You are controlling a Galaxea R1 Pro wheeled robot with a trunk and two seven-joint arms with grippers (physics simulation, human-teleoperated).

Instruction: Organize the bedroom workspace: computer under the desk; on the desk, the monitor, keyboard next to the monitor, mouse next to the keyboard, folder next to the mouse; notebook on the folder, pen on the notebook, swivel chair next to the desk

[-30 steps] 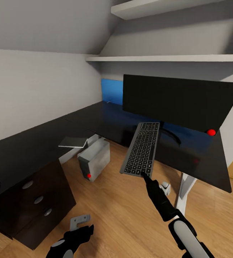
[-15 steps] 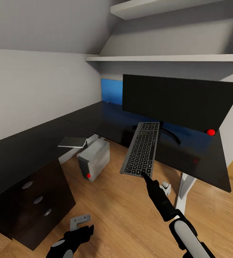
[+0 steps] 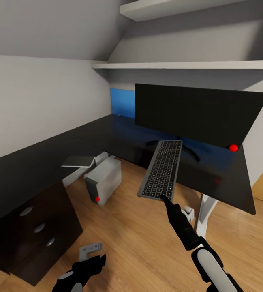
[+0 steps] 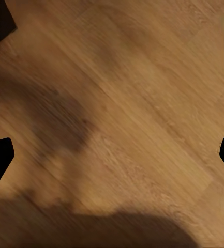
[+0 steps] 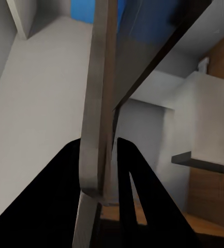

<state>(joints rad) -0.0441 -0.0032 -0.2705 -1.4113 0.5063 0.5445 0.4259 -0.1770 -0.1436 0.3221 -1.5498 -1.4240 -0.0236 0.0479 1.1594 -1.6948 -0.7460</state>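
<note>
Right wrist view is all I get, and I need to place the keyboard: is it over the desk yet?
Observer: Partly. In the head view the keyboard's far end reaches over the desk's front edge; its near end, in the right pincer, hangs over the floor.
Operator: What's ahead of it?
Observer: The monitor, standing on the desk, just beyond the keyboard's far end.
Operator: Is the left pincer free?
Observer: Yes. The left pincer is open, low over the wood floor.
</note>
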